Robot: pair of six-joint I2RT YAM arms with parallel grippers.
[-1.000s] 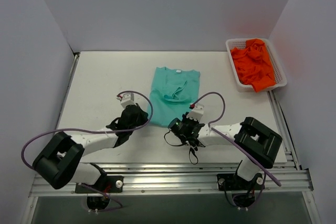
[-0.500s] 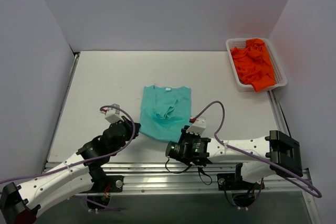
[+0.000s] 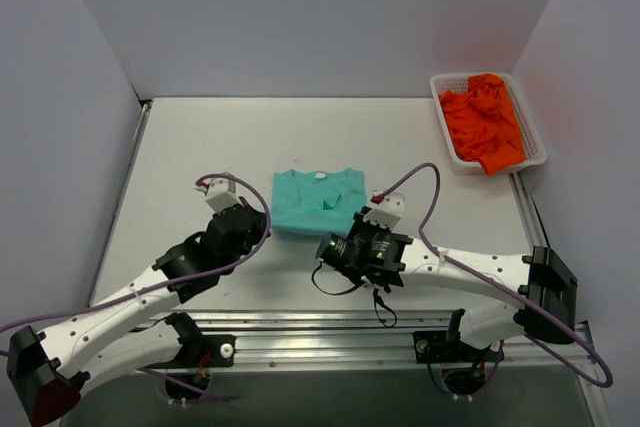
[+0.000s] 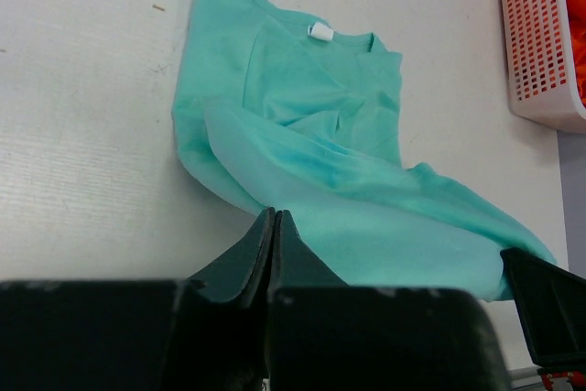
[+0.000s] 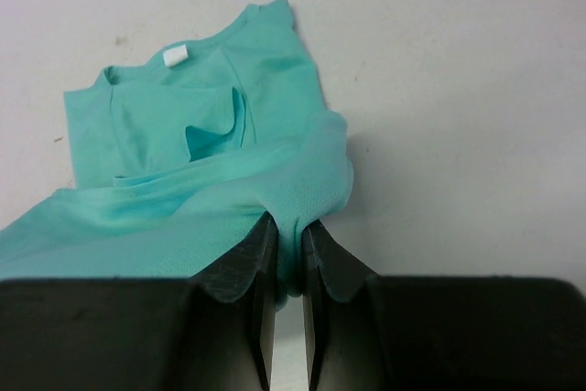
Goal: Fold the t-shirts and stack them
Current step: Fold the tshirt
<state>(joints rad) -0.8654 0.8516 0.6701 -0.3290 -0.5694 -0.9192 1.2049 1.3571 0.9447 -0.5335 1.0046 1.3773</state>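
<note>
The teal-green t-shirt (image 3: 312,203) lies in the middle of the table, collar and white neck label (image 3: 321,175) at the far side, its lower part doubled up over the body. My left gripper (image 3: 264,221) is shut on the shirt's near-left hem (image 4: 302,226). My right gripper (image 3: 345,234) is shut on the near-right hem (image 5: 302,199); cloth bulges between its fingers. The hem hangs stretched between both grippers, well above the table. The orange t-shirts (image 3: 484,123) lie crumpled in a white basket (image 3: 441,119) at the far right.
The basket (image 4: 540,43) shows at the right edge of the left wrist view. White walls close the table on the left, back and right. A metal rail (image 3: 330,332) runs along the near edge. Purple cables loop off both wrists.
The shirt was first dragged toward the near edge. Both grippers then moved back toward the far side with the hem, so the shirt now looks shorter and doubled over.
</note>
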